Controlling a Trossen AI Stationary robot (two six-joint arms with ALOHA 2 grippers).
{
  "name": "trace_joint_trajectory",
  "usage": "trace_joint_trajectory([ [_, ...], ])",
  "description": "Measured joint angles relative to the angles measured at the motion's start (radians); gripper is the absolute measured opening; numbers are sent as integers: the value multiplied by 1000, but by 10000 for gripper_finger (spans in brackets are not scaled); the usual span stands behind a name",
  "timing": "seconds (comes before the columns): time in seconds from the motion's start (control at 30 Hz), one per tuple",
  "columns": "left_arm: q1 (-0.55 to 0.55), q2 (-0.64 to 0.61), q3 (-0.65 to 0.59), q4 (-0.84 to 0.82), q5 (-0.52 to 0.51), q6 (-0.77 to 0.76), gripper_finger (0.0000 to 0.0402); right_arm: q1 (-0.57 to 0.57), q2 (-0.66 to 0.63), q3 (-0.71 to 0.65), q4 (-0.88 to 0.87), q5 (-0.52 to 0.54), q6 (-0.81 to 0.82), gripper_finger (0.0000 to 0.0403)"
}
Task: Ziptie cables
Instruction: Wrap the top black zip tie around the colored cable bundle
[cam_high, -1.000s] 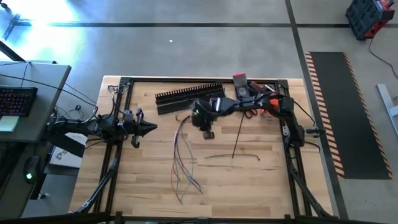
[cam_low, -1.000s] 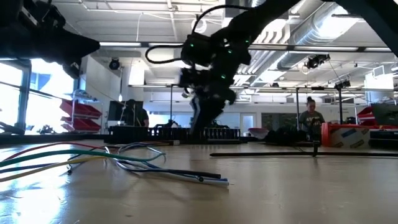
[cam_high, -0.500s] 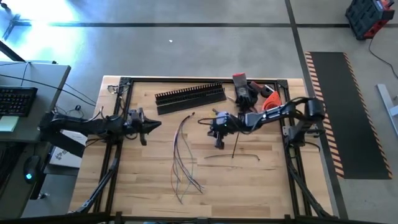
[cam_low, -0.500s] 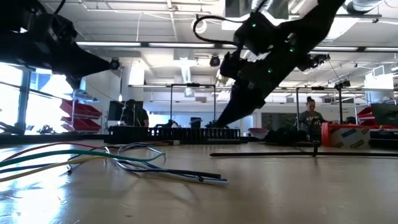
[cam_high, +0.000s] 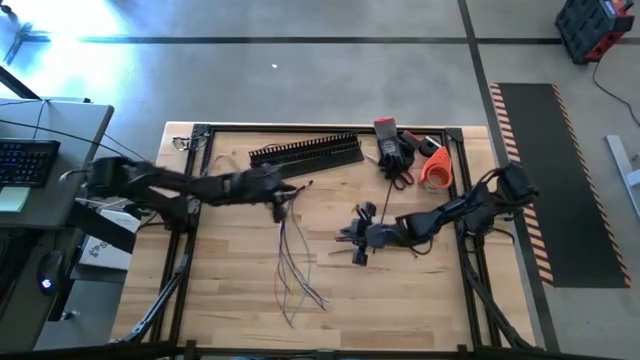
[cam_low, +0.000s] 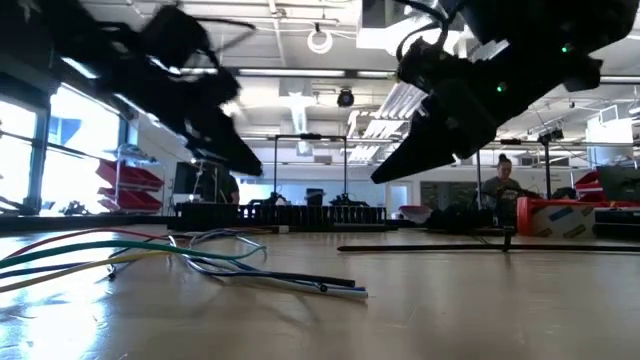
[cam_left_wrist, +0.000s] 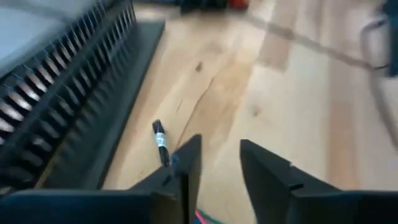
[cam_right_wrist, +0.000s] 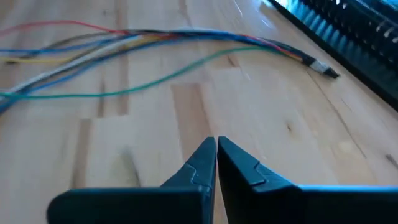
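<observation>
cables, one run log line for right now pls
cables: loose on table | left end effector: open, at their bundled end | right end effector: shut, empty

A black slotted duct lies near red-handled tools on the table.

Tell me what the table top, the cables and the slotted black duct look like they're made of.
Table top: looks like wood, pale planks with visible grain and a light sheen. Cables: thin wires, probably in coloured plastic insulation, bending loosely. Slotted black duct: likely moulded plastic, matte black with comb-like teeth; the material isn't certain.
</observation>
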Motion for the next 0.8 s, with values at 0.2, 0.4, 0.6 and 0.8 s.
trace_joint_trajectory([
  [0.2, 40, 280, 211, -156, -1, 11, 172, 104, 2, 0, -14, 93, -3, 0],
  [0.4, 33, 408, 318, -274, -129, -15, 180, 214, 1, 0, -14, 229, 16, 0],
  [0.6, -17, 369, 324, -300, -155, -16, 177, 290, 2, 1, -19, 336, 88, 0],
  [0.8, -23, 248, 325, -361, -150, -67, 177, 328, 2, 1, -9, 362, 104, 0],
])
